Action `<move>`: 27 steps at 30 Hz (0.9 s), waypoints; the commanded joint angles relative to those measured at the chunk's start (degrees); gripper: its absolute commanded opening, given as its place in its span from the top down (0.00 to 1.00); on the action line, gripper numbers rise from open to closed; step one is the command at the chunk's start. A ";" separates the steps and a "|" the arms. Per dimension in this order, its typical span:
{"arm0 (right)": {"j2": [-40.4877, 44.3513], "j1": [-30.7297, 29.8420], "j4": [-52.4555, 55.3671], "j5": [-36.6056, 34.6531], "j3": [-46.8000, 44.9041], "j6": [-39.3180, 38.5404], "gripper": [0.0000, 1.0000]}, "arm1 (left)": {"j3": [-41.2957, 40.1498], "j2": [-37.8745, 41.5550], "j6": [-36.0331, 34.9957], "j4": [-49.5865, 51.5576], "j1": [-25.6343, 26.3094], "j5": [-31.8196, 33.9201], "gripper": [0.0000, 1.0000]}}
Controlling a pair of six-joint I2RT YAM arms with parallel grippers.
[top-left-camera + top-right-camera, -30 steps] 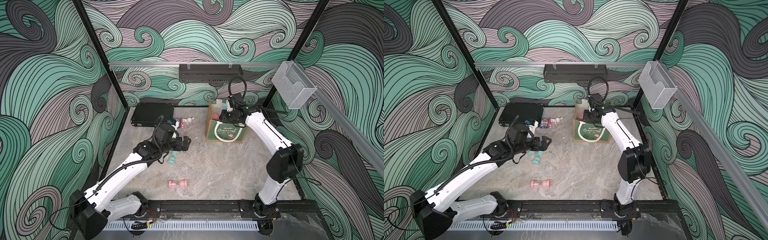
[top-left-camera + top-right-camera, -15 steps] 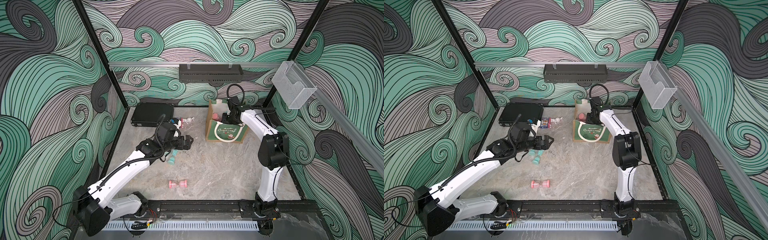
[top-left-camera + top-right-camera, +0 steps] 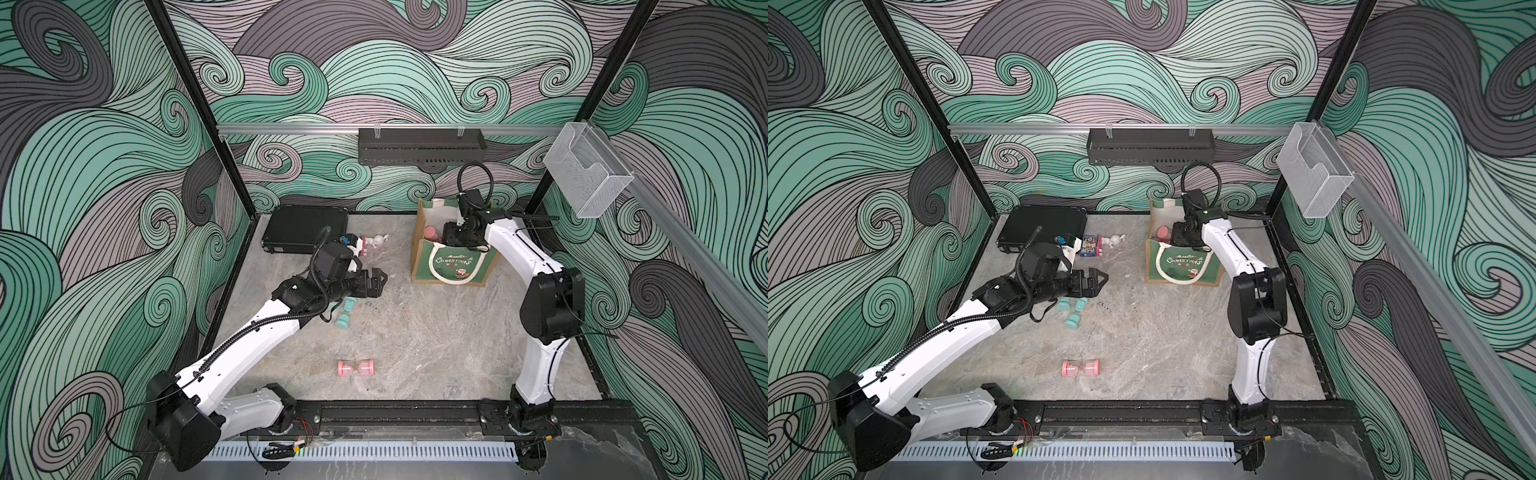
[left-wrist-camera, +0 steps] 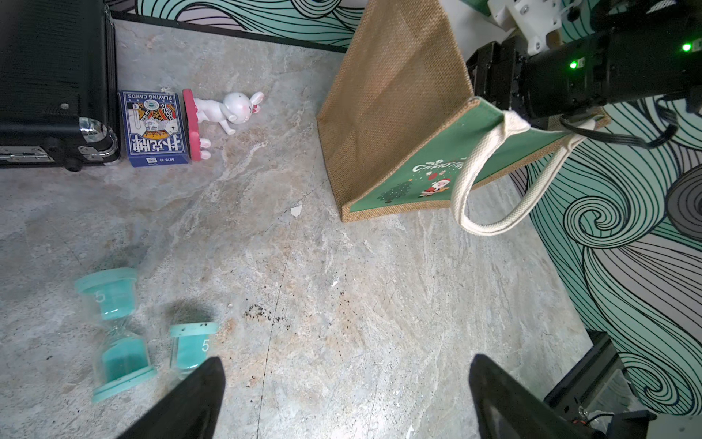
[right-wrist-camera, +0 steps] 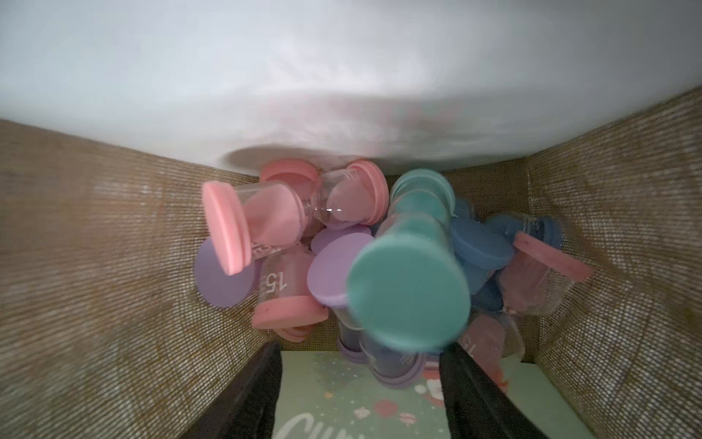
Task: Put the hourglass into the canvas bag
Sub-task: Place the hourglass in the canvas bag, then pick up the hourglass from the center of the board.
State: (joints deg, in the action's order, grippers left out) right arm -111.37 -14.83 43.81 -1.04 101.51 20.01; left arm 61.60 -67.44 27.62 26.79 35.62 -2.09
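right gripper [image 5: 361, 346]: jaws have just parted, holding nothing, just inside the mouth of canvas bag [image 3: 486, 266] | teal hourglass [image 5: 408, 292]: blurred, apparently dropping onto the pile in the bag | left gripper [image 4: 347, 361]: open, empty, above table [image 4: 380, 304] | judgement: this delivery looks done

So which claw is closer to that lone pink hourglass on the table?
Left. The left gripper hovers beside the teal hourglasses, beyond the pink hourglass; the right gripper reaches into the canvas bag.
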 commanded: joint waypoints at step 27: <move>36.99 -20.27 -17.95 9.03 -28.67 -13.08 0.00 | -3.63 12.62 1.18 7.01 -0.79 9.94 0.02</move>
State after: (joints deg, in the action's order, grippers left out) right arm -77.71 -32.67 31.35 5.76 76.88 10.13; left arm 58.89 -56.90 27.86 31.05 35.27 5.32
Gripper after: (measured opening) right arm 0.995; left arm 0.986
